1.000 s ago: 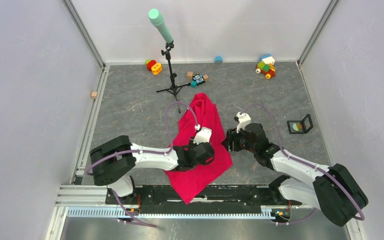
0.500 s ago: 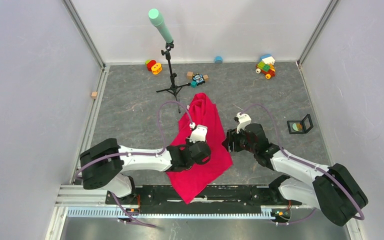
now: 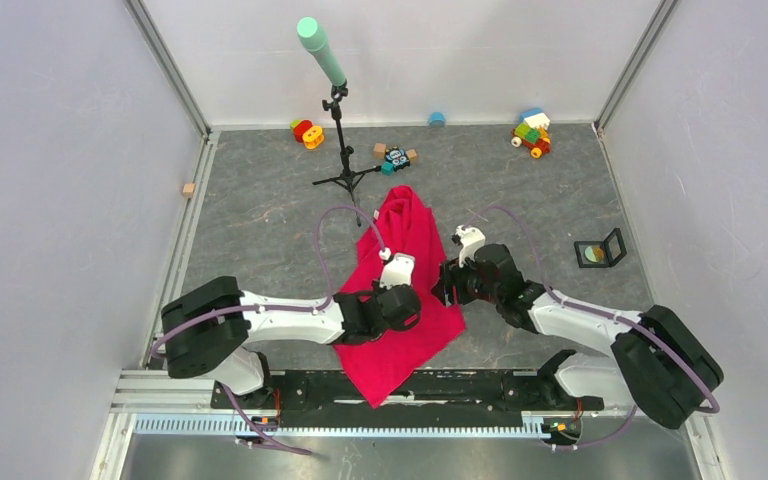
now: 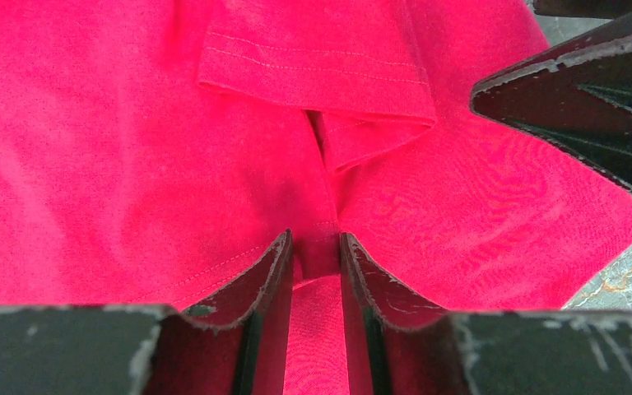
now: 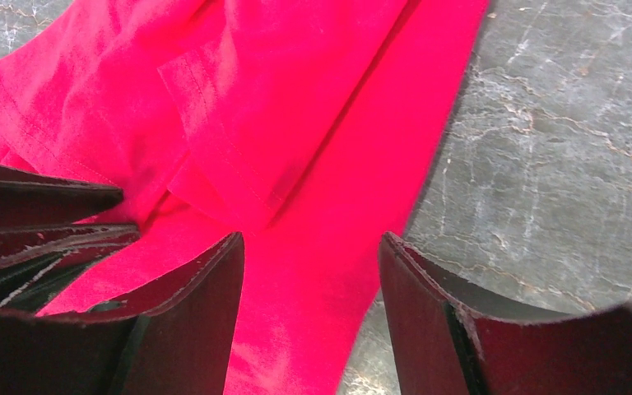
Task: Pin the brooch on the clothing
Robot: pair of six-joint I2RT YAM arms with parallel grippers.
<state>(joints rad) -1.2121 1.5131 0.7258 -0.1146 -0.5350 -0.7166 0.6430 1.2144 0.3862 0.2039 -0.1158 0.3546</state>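
The clothing, a bright red-pink T-shirt, lies crumpled on the grey floor between my two arms. My left gripper rests on its middle. In the left wrist view its fingers stand close together with the clothing between the tips, not yet pinched. My right gripper is open at the shirt's right edge. The right wrist view has its jaws straddling the clothing's hem and bare floor. The brooch, a small yellowish-green disc, sits in an open black box at the right.
A black tripod with a teal-tipped pole stands behind the shirt. Toy blocks and small toys lie along the back wall. A wooden cube sits at the left rail.
My left gripper's jaws have narrowed onto a fold of the shirt and its height is about the same. My right gripper has slid left toward the shirt's edge, still open.
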